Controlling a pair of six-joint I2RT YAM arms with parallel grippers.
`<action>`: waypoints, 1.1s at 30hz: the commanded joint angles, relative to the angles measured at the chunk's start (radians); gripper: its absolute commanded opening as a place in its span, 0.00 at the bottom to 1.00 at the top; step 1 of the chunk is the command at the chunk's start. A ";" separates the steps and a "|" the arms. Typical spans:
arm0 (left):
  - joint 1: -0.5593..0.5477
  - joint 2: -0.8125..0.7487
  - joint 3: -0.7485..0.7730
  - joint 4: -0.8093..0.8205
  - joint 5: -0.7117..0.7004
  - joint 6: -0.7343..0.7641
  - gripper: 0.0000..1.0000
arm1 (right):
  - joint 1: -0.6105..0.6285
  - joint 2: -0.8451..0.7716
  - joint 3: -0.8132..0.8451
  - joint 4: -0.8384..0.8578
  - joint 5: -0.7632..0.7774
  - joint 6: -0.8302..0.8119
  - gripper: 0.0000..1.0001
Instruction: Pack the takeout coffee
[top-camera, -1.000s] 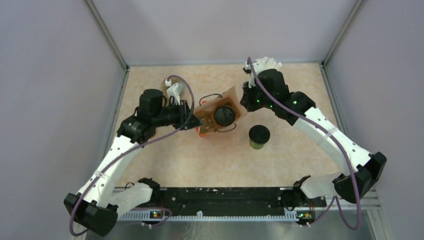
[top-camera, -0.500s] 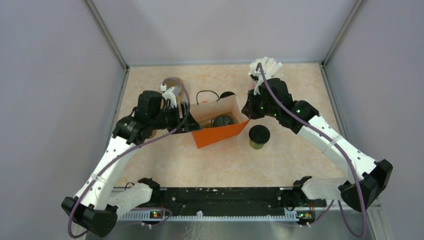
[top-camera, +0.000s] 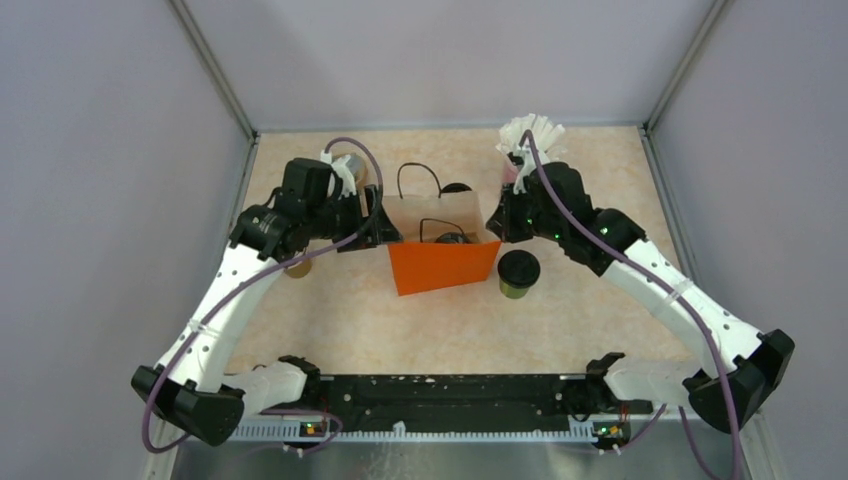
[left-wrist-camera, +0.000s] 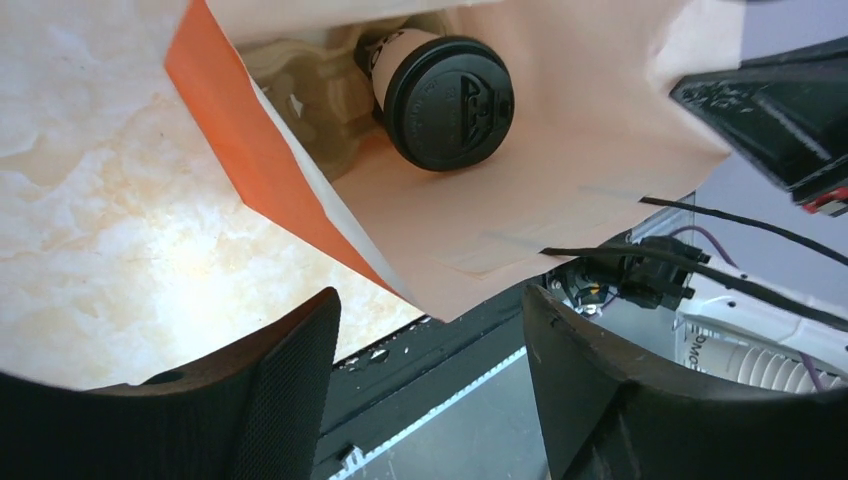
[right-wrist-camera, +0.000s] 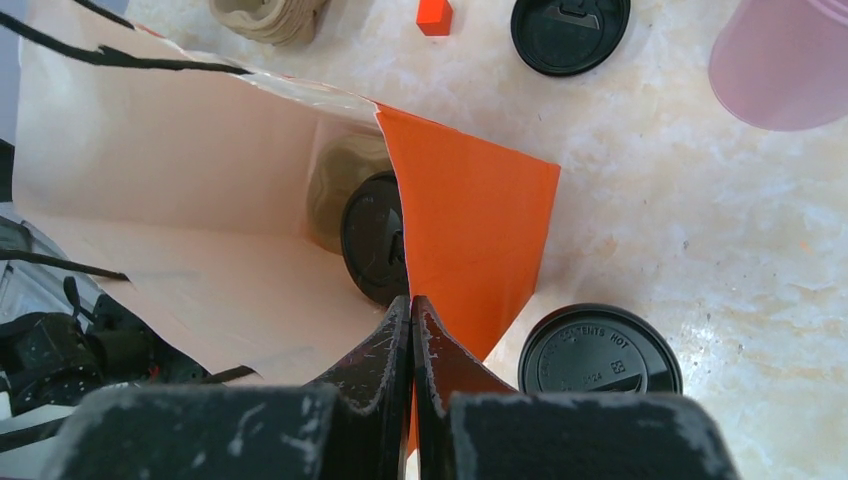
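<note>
One takeout coffee cup (left-wrist-camera: 448, 102), its black lid facing up, sits low inside the open orange bag (top-camera: 444, 267) at the centre of the top view, against a tan moulded pulp carrier (left-wrist-camera: 300, 92) that is also in the bag. A second lidded cup (top-camera: 518, 272), olive-tan with the same black lid, stands on the table (top-camera: 420, 330) just to the right of the bag, outside it. The bag stands upright with its mouth open and its black cord handles (top-camera: 418, 178) sticking up, one at the far side and one at the near side. The right gripper (right-wrist-camera: 412, 300) has its jaws pressed together on the bag's right-hand rim, pinching the paper. The left gripper (left-wrist-camera: 430, 330) is at the bag's left side with its jaws spread wide; the bag's wall edge lies between the fingers. Toward the upper middle of the top view a loose black lid (top-camera: 455, 188) lies on the table behind the bag, and a pink cup of white straws (top-camera: 528, 135) stands at the upper right, behind the right arm.
</note>
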 joint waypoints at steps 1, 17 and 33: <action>-0.001 0.007 0.124 -0.051 -0.064 -0.006 0.73 | 0.001 -0.038 -0.004 0.052 -0.004 0.019 0.00; -0.001 0.000 0.009 0.010 -0.108 -0.058 0.57 | 0.006 -0.072 -0.043 0.075 -0.012 0.020 0.00; -0.003 -0.132 -0.209 0.433 0.117 0.165 0.03 | 0.005 -0.056 0.242 -0.051 0.078 -0.194 0.51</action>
